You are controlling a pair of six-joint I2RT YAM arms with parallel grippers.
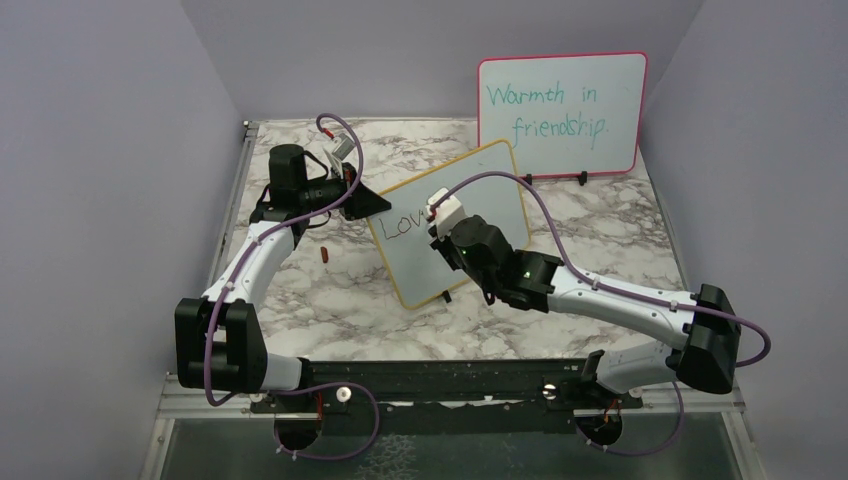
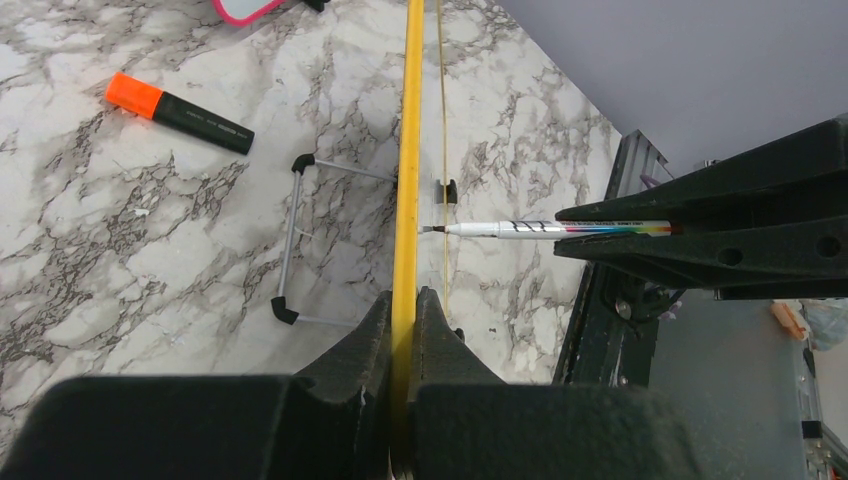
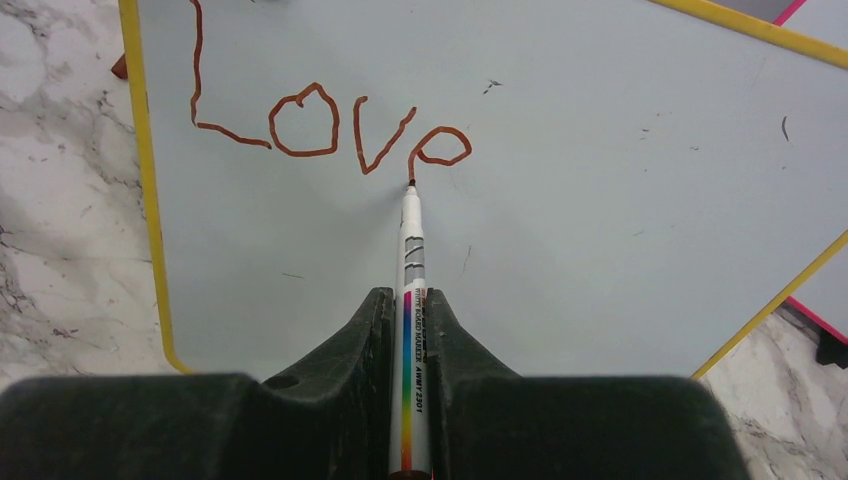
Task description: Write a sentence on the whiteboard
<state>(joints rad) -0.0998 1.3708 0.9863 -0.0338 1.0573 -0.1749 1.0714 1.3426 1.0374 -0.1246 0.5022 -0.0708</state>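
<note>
Right pincer (image 3: 410,305) clamps marker (image 3: 411,250), tip on whiteboard (image 3: 600,200).

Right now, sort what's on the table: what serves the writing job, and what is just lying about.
In the job:
whiteboard, clamped by left gripper
marker in right gripper
the written "Love"

Lying about:
pink-framed board
orange-capped highlighter
small red piece

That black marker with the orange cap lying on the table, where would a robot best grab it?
Probably mid-barrel on the marker, coming straight down from above and pinching across its width. It lies flat on the table, long and thin, with bare marble along both sides.
</note>
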